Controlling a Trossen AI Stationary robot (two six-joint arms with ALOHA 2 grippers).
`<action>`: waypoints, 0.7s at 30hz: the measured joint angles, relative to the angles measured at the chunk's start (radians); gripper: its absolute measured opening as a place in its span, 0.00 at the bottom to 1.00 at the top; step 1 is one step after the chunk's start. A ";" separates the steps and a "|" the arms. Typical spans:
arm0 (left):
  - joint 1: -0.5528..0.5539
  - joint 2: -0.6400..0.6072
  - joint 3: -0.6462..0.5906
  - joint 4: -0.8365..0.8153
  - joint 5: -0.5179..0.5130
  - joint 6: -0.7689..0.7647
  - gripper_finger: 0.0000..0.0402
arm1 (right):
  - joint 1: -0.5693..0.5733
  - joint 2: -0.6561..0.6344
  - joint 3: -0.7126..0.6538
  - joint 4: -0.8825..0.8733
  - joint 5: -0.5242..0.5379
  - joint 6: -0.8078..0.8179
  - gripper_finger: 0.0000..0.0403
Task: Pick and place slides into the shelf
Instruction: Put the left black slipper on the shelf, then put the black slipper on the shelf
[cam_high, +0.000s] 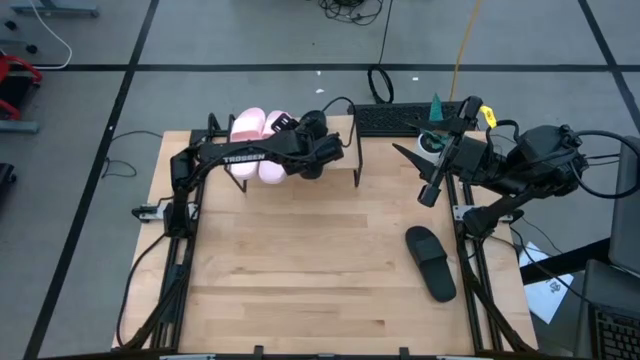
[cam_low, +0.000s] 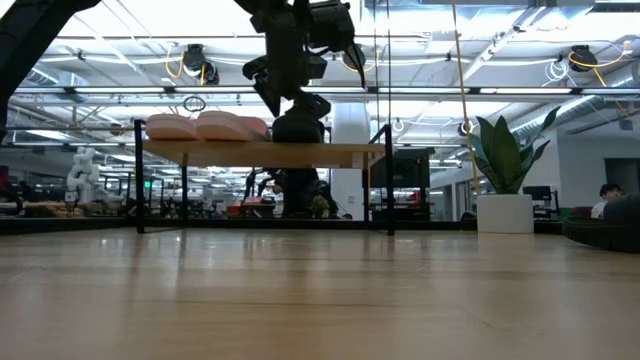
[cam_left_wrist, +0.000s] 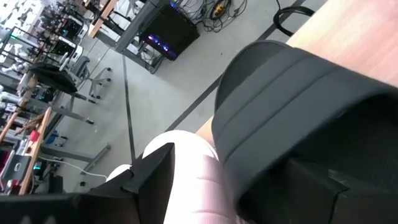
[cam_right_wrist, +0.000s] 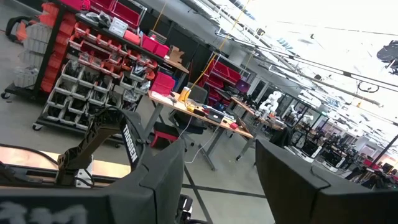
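My left gripper reaches over the shelf at the table's far side and is part open around a black slide. Two pale pink slides lie side by side on the shelf's plank top, left of the gripper, and also show in the low view. The second black slide lies sole down on the table near the right edge. My right gripper hangs open and empty above the table's right side, its fingers apart in the right wrist view. My left gripper has its fingers apart at the black slide's wide strap, one finger clear of the slide on the side toward the pink slide and the other at the strap's opening. The fingers point mostly forward, slanting down. The slide's underside is at the shelf top; whether it rests there, I cannot tell.
The shelf's thin black legs stand on the tabletop. A keyboard and cables lie beyond the table's far edge. The middle and near part of the wooden table is bare.
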 joint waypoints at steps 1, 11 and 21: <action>-0.001 0.000 0.003 0.000 0.000 0.000 0.63 | 0.000 0.000 0.000 0.000 0.000 0.000 0.46; -0.017 0.000 0.005 0.001 -0.001 -0.003 0.63 | 0.000 0.000 0.000 0.000 0.000 0.000 0.46; -0.043 0.000 0.006 0.000 -0.004 -0.004 0.63 | 0.000 0.000 0.000 0.000 0.000 -0.001 0.46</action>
